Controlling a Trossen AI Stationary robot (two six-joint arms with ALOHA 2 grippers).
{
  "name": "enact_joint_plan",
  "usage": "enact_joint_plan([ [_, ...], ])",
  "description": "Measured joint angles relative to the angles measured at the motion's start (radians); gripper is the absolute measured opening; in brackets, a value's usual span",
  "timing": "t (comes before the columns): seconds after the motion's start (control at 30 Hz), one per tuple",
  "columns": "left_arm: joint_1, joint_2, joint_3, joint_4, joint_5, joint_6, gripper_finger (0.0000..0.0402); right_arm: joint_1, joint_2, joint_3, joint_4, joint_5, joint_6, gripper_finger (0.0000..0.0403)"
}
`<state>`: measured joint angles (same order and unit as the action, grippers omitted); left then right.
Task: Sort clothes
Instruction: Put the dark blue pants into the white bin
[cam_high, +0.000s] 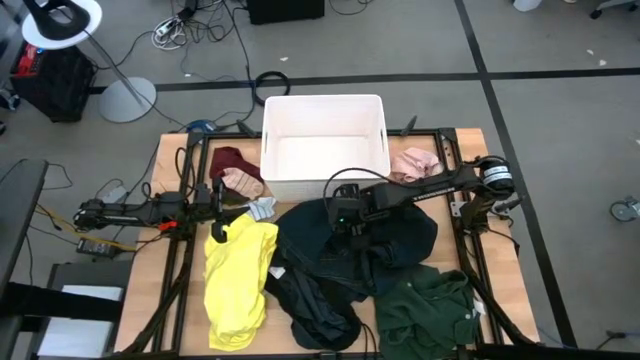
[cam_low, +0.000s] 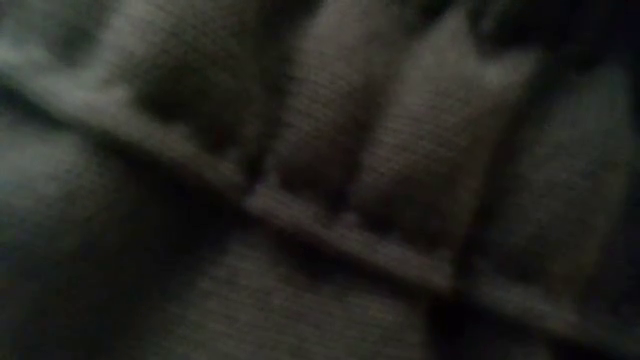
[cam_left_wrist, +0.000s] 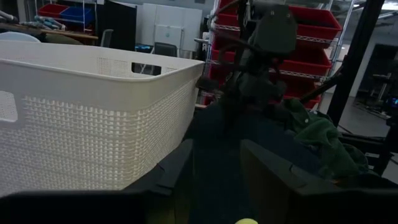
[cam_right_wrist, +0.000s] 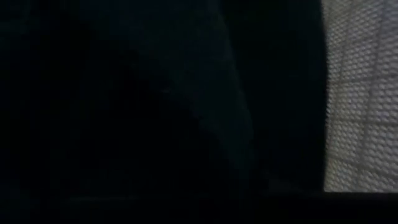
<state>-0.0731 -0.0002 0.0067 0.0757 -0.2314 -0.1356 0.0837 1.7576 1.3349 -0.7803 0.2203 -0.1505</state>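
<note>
A yellow shirt (cam_high: 238, 285) lies flat at the table's front left. My left gripper (cam_high: 218, 222) is open over the shirt's far corner; in its wrist view (cam_left_wrist: 214, 155) a speck of yellow shows between the fingers. A black top (cam_high: 400, 235) lies heaped in the middle, with more black cloth (cam_high: 315, 300) in front of it and a dark green top (cam_high: 425, 310) at the front right. My right gripper (cam_high: 346, 218) is down in the black top's left part; its wrist view shows dark cloth and the white bin's wall. My left gripper stands open, pointing level over the yellow shirt's far corner (cam_high: 222, 238). I cannot tell whether its fingers touch the cloth.
The white bin (cam_high: 324, 98) stands at the far middle, its wall close in the left wrist view (cam_left_wrist: 93, 112). A maroon piece (cam_high: 232, 160) and a small striped sock (cam_high: 262, 208) lie left of it, and a pink piece (cam_high: 415, 162) right of it. Cloth covers the low view.
</note>
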Motion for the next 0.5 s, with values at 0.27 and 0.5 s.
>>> enact_joint_plan([
  [0.27,0.000,0.000,0.000,0.000,0.000,0.000,0.0137,0.016,-0.090,0.179,-0.137,0.006,0.002,0.0005],
  [0.5,0.000,0.000,0.000,0.000,0.000,0.000,0.0137,0.043,-0.122,0.467,-0.276,0.128,-0.046,0.0005],
])
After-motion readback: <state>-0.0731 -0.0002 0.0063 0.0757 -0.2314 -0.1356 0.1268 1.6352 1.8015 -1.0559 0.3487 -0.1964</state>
